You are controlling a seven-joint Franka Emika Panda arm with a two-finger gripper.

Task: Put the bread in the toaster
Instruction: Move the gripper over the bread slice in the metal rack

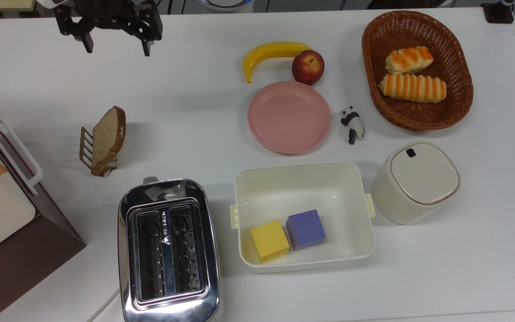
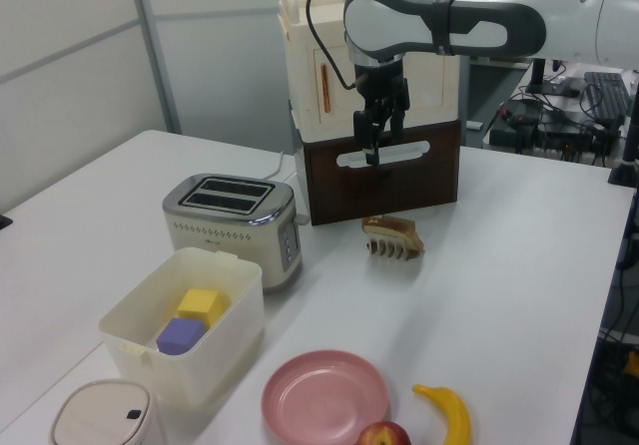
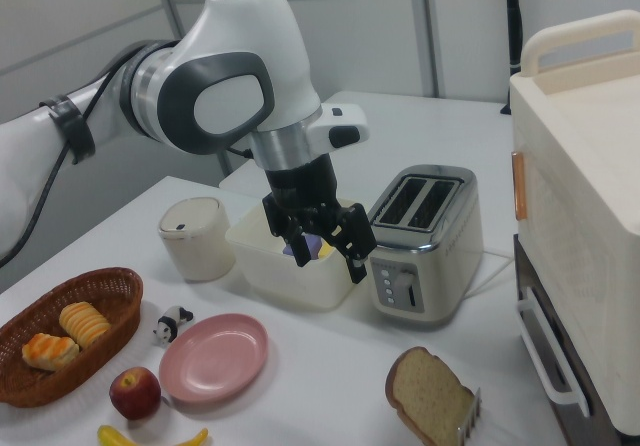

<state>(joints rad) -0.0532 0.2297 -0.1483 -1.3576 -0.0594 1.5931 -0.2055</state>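
**A:** Where does the gripper stand?

**B:** Above the tabletop's far edge in the top view, near that view's left corner — fingers spread, nothing between them, well apart from the bread.

**A:** And the bread?

**B:** Upright in a small rack, toward the top view's left edge, bare surface between it and the gripper. The toaster sits at the near edge, just past the rack, both slots up.

**A:** What bounds the room around them?

**B:** A white box with handle on the top view's left; a cream bin holding two cubes just beside the toaster on the top view's right. The pink plate, banana, apple and basket lie well apart.
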